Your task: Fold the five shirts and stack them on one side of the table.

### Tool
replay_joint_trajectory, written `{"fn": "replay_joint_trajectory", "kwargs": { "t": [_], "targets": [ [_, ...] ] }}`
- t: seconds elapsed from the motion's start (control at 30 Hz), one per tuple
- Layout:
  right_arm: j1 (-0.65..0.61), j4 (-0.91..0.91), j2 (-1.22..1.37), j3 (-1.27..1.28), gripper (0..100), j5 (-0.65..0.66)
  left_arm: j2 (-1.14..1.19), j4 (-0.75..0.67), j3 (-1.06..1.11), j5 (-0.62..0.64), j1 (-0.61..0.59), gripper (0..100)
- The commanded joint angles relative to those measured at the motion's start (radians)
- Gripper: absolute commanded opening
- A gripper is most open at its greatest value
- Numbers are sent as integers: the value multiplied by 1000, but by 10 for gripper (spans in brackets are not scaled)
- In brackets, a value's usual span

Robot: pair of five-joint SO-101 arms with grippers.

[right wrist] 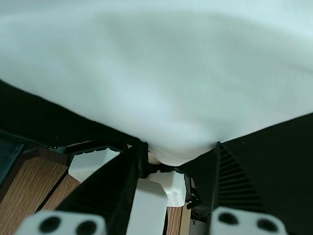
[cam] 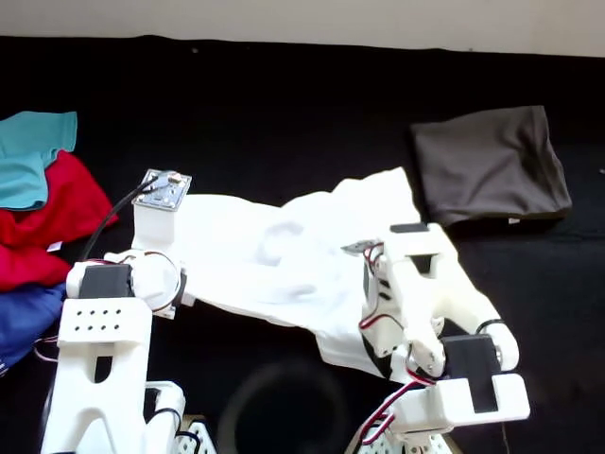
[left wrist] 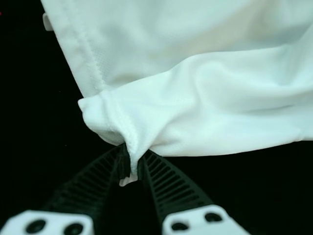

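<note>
White shirt (cam: pixel 274 255) lies crumpled mid-table, long axis running left-right between the arms, near hem toward both; left gripper (left wrist: pixel 133 166) jaws nipped narrow on its hem corner, right gripper (right wrist: pixel 178 156) jaws wider, the hem just reaching into the gap.

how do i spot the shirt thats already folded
On the black table, look past the white shirt spread in the middle, to the far right. The grey shirt lies there alone, a flat dark rectangle, unlike the bright crumpled pile at the left edge.
</note>
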Motion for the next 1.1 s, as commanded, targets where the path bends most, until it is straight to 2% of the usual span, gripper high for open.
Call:
{"fn": "replay_joint_trajectory", "kwargs": {
  "t": [0.0, 0.1, 0.23, 0.3, 0.4, 0.57, 0.77, 0.93, 1.07],
  "targets": [
    [-5, -82, -41, 54, 213, 9, -7, -20, -7, -9, -5, 9],
    [-4, -147, -41, 64, 213, -5, -7, -26, -7, -9, -5, 9],
    [-7, -211, -41, 62, 202, -103, -7, -25, -7, -9, -5, 9],
    [-5, -222, -41, 62, 153, -120, -7, -25, -7, -9, -5, 9],
    [-1, -222, -47, 62, 0, -149, -7, -25, -7, -9, -5, 9],
    [8, -209, -50, 13, 7, -173, -7, -25, -7, -9, -5, 9],
    [143, -24, -50, -231, 7, -166, -7, -25, -5, -9, -5, 9],
    [219, 124, -45, -453, 9, -81, -7, -25, -10, -9, -5, 9],
    [234, 117, -39, -501, 7, -41, -5, -38, -5, -9, 15, 9]
  ]
}}
